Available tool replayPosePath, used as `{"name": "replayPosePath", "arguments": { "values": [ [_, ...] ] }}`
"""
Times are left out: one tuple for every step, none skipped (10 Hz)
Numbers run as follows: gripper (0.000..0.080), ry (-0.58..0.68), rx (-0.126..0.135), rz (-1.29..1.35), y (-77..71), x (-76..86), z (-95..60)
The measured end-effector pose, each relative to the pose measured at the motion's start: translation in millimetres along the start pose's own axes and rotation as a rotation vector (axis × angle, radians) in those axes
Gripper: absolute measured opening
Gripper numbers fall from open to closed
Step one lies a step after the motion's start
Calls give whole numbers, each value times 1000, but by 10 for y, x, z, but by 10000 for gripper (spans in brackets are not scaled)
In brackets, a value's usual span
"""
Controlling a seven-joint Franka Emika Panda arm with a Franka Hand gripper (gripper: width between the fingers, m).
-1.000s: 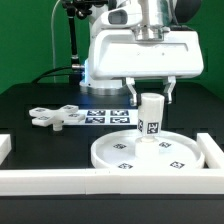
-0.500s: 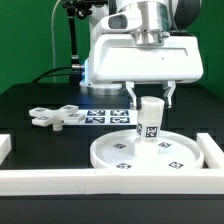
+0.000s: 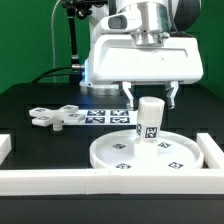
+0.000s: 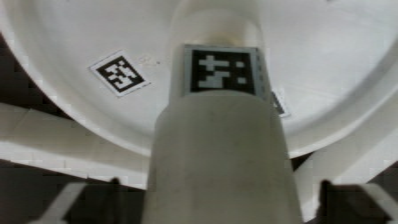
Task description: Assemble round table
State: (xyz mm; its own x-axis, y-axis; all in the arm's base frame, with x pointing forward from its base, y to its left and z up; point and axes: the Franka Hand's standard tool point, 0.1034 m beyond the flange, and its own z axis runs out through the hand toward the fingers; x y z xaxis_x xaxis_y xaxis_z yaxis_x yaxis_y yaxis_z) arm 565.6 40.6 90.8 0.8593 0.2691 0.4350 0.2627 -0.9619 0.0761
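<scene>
Exterior view: the white Franka arm hangs vertically from the upper centre of the frame, its broad wrist block level and its two-finger gripper (image 3: 153,98) pointing down at a tilt, right of frame centre. The jaws stand apart, one finger on each side of the top of the short white plastic cylindrical leg (image 3: 150,122), clamping nothing. The leg stands upright on the large flat white round disc (image 3: 120,152) at lower right, inside the white straight border rails (image 3: 60,180). The white four-lobed cross base (image 3: 55,117) lies on the black table (image 3: 25,100) at middle left, just beside the marker board (image 3: 105,116). Wrist view: the tagged leg (image 4: 214,140) fills the centre, with the disc (image 4: 80,40) beneath it.
</scene>
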Motion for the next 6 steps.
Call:
{"name": "replayPosePath", "arguments": {
  "values": [
    [604, -1, -2, 2, 24, 7, -17],
    [640, 2, -4, 4, 51, 34, -54],
    [647, 2, -4, 5, 62, 62, -92],
    [647, -4, -2, 5, 75, 85, -134],
    [648, -10, -1, 6, 98, 125, -203],
    [648, -14, 2, 6, 107, 169, -264]
  ]
}}
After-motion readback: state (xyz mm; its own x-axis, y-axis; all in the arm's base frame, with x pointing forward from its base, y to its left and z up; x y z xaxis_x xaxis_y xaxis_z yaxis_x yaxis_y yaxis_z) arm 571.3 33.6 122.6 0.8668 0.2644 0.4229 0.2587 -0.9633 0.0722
